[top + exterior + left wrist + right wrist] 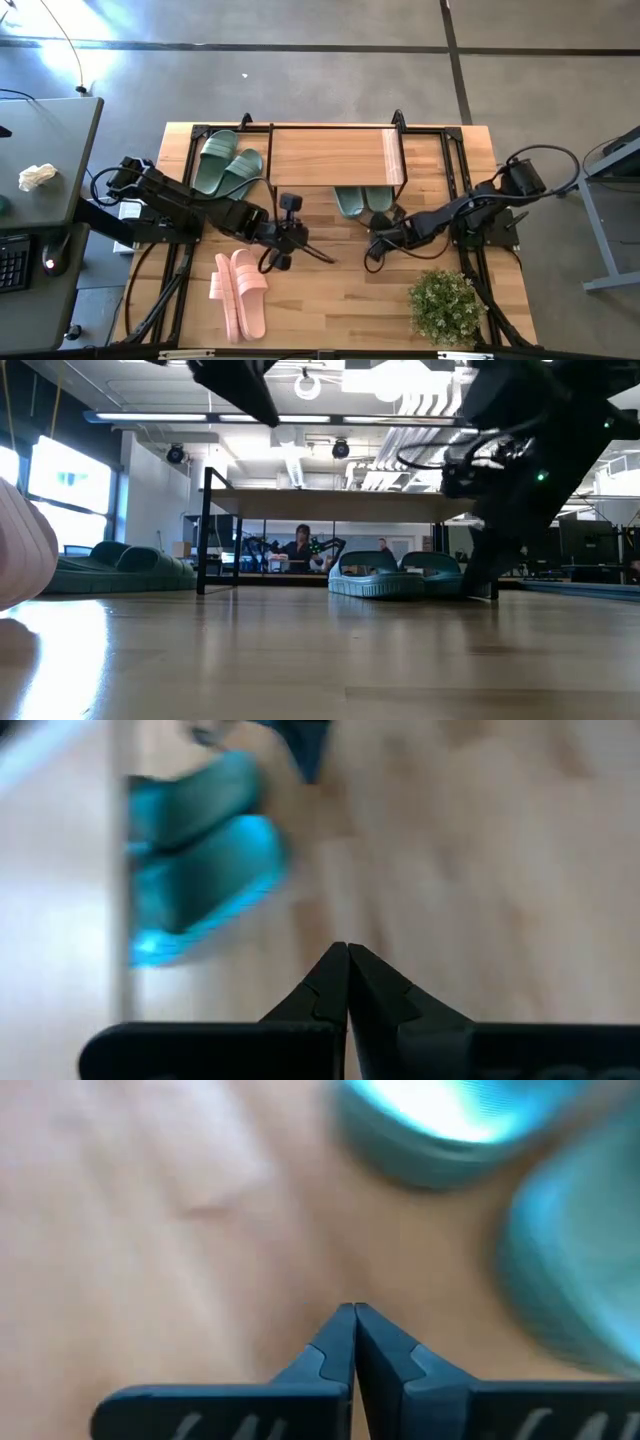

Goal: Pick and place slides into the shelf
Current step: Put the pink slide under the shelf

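**Both grippers clenched and empty**

We see one sage-green pair [363, 200] under the shelf [335, 156], another [227, 167] just left of it, the pink pair [240, 290] on the tabletop [340, 300]. Left gripper [347, 952] and right gripper [354, 1312] grasp nothing.

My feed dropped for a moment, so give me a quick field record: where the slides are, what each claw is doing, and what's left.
shelf: far middle of table
green pair under shelf: right end, heels poking out
green pair outside: on table beside shelf's left end
pink pair: near left of table
left claw: shut, empty, mid-table
right claw: shut, empty, near shelved pair
remaining: two pairs unshelved
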Motion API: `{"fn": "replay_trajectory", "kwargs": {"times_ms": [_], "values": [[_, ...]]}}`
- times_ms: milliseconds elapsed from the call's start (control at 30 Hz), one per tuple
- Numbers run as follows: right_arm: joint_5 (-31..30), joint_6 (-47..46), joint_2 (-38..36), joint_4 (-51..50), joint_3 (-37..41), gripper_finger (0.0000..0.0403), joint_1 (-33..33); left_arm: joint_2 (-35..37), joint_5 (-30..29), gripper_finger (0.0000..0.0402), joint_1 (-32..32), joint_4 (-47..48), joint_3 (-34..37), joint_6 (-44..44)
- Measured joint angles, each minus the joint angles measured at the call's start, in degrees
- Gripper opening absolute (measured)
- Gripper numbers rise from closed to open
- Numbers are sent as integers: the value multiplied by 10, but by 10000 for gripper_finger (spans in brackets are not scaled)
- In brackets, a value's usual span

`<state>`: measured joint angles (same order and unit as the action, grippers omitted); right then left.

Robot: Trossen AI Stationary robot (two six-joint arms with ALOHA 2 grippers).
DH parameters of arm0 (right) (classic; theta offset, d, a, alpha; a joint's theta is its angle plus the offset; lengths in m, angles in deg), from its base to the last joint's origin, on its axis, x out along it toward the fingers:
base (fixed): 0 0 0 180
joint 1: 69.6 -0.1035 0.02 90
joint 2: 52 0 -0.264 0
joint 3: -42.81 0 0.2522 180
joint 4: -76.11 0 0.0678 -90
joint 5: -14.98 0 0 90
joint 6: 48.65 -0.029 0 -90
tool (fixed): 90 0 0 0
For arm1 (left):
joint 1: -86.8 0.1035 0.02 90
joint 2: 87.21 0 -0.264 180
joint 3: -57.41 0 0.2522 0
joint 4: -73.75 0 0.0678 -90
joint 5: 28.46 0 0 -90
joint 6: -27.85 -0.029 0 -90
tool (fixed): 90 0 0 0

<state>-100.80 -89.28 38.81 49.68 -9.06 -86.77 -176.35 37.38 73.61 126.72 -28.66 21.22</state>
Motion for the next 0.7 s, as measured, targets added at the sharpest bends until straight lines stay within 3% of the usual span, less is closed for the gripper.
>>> {"fn": "replay_trajectory", "kwargs": {"times_ms": [200,367,433,500,700], "values": [[61,80,0,119,0,0,-29,10,239,0,-21,0,-5,34],[59,96,0,148,0,0,-30,9,340,0,-52,12,-25,125],[59,96,0,151,0,0,-28,9,345,0,-67,30,-27,159],[59,87,0,153,0,0,-24,9,311,0,-89,79,-35,203],[59,89,0,164,0,0,-22,-19,206,0,-151,314,-93,329]]}}
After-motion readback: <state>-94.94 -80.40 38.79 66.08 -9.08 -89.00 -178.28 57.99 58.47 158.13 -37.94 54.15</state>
